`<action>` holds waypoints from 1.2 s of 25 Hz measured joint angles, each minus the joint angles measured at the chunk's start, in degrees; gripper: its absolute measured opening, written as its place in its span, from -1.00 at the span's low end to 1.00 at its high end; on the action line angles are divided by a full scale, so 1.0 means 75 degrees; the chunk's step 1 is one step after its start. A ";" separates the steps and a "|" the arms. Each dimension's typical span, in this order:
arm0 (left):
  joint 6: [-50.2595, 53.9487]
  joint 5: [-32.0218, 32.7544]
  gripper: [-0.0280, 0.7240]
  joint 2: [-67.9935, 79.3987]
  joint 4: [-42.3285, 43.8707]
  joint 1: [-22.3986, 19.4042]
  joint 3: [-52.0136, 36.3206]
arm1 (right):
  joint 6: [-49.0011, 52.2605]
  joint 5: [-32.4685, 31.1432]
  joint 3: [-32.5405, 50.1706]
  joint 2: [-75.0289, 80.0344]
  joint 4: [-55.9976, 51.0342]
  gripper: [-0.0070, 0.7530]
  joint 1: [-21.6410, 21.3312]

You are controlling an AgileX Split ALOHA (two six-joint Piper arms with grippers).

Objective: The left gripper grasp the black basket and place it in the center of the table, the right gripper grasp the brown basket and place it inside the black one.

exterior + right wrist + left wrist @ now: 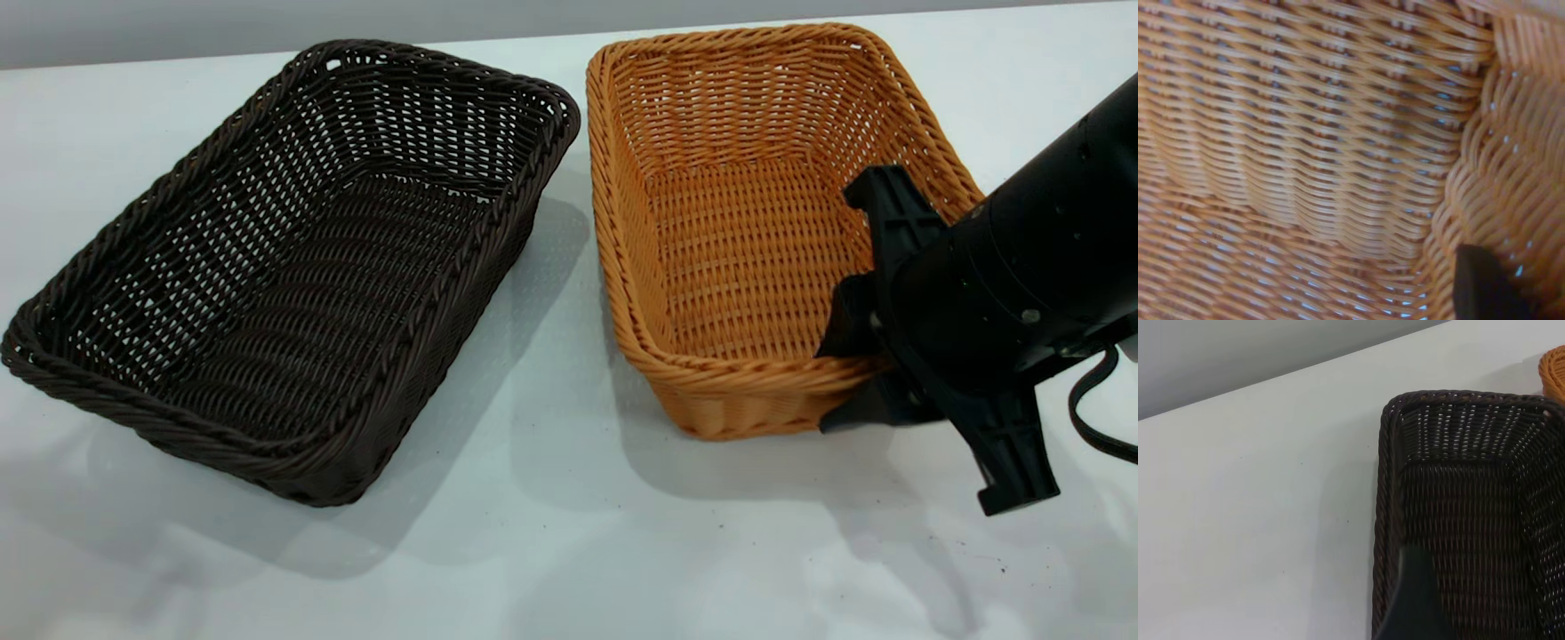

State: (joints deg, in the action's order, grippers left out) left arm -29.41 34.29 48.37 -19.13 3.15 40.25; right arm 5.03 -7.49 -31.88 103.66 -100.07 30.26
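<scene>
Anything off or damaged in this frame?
Nothing damaged or spilled. Both baskets sit upright and apart on the table. The black basket lies skewed, not square with the brown basket. The right gripper straddles the brown basket's near right corner.

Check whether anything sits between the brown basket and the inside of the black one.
Nothing visible does. The black basket is empty, and only bare table separates it from the brown basket, where the right gripper straddles the near rim.

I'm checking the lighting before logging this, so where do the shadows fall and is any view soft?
Exterior view: black basket and brown basket cast soft shadows on the table, toward the camera. Right wrist view: brown weave fills the frame, slightly blurred. Left wrist view: even light.
</scene>
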 joint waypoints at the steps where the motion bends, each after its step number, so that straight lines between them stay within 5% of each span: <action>1: 0.0000 0.0020 0.32 0.0000 0.0000 0.0000 0.0000 | 0.0055 0.0059 0.0000 0.0000 -0.0016 -0.68 0.0000; 9: 0.0000 0.0116 0.32 0.0000 -0.0017 0.0000 0.0000 | 0.0155 0.0402 -0.0007 -0.0051 0.0084 -0.68 -0.0079; 20: 0.0000 0.0132 0.32 0.0186 -0.0266 0.0000 0.0000 | -0.1581 0.1056 0.0006 -0.1307 -0.0009 -0.68 -0.1151; 30: 0.0007 0.0170 0.32 0.1178 -0.0617 0.0474 0.0000 | -0.3628 -0.1092 0.0006 -0.2676 0.1214 -0.69 -0.2873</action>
State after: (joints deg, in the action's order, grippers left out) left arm -29.35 35.56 57.20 -23.75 6.70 40.25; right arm -22.18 -15.67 -31.83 83.59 -90.97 8.71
